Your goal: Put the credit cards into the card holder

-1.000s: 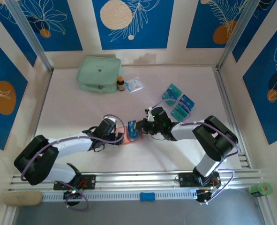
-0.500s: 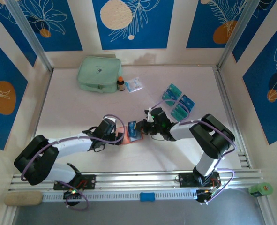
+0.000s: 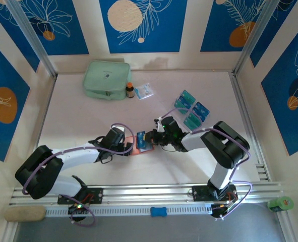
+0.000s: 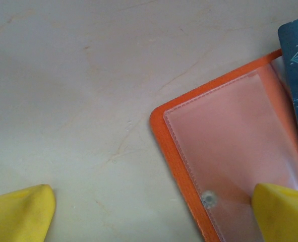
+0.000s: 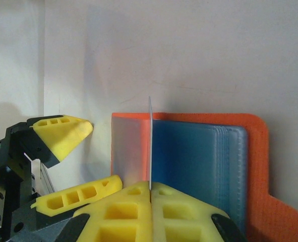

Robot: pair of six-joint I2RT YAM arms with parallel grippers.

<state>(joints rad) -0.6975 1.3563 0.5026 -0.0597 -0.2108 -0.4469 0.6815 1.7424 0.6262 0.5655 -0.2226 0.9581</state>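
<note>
The right gripper [image 5: 150, 187] pinched a thin blue plastic card [image 5: 150, 136] (edge-on) over the open orange folding wallet [image 5: 252, 166]; the left gripper [image 4: 150, 212] gaped wide, one fingertip [image 4: 282, 212] over its clear pocket.

Blue floral walls [image 3: 164, 30], pale tabletop [image 3: 78, 121]

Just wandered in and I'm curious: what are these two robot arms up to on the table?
The right gripper is shut on a blue card, holding it on edge over the open orange wallet, lined up with its clear pockets. The left gripper stands open at the wallet's other side, one finger over a clear pocket. More cards lie on the table further back on the right, not yet put away.
</note>
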